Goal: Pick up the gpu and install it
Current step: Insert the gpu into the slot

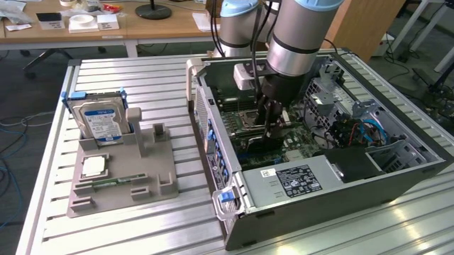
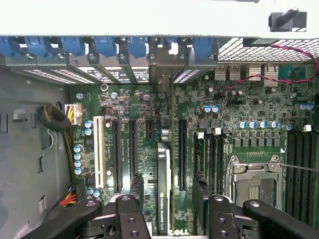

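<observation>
I see the gpu [image 2: 163, 191] standing on its edge in the computer case [image 1: 333, 196], on the green motherboard [image 2: 239, 107]. My gripper [image 2: 169, 209] is open, one finger [image 2: 132, 216] at nine o'clock of the card and the other at three o'clock, neither squeezing it.

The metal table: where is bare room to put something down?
The table is bare behind the hard drive and in front of the grey holder. It is crowded inside the computer case, where the end effector reaches.
</observation>
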Motion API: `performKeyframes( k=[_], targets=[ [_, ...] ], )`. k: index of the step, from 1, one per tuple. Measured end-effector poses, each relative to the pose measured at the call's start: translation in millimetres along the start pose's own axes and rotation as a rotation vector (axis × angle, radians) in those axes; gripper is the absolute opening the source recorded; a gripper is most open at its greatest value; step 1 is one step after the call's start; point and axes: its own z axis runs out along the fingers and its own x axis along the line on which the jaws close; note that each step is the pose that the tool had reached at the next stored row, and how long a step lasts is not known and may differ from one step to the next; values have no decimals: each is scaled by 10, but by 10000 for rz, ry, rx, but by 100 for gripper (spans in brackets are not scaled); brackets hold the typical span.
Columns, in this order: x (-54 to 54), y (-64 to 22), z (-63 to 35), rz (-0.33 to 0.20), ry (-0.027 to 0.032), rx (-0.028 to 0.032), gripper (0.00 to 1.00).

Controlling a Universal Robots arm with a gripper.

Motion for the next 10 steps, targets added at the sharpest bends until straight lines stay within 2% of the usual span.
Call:
performKeyframes(
  k=[10],
  targets=[
    [-7,1,-152,0,-4,3,52]
  ],
)
